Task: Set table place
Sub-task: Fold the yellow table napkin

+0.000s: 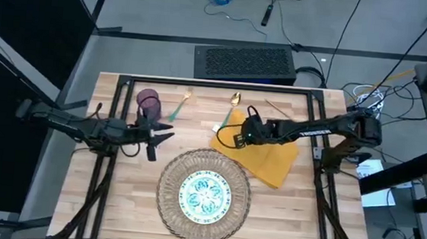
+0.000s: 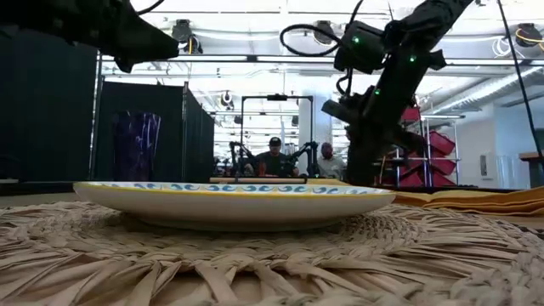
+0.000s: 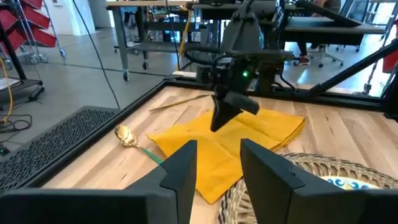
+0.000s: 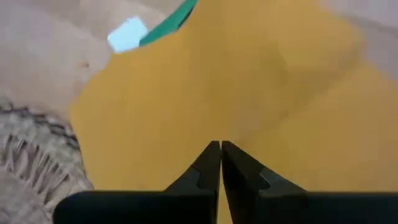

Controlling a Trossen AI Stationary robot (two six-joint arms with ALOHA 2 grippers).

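Hovering over the yellow cloth napkin [image 1: 264,150], the right gripper [image 1: 239,136] has its two fingers [image 4: 211,163] pressed together with nothing between them; their tips point down at the near-left part of the cloth, close above it, though contact cannot be told. The napkin lies spread on the wooden table [image 1: 297,218] just right of the round wicker mat [image 1: 170,204], its corner near the mat's rim. A small white plate with teal pattern [image 1: 204,195] sits centred on the mat.

At the napkin's far-left edge a teal-handled spoon [image 1: 229,109] lies with its gold bowl toward the table's far side and its handle running to the cloth. The teal-handled fork [image 1: 180,106] lies farther left, beside the purple cup [image 1: 147,103], which stands upright near the far-left corner.

The left gripper [image 1: 164,139] waits left of the mat, in front of the cup, fingers [image 3: 183,171] spread apart and empty, aimed toward the napkin.
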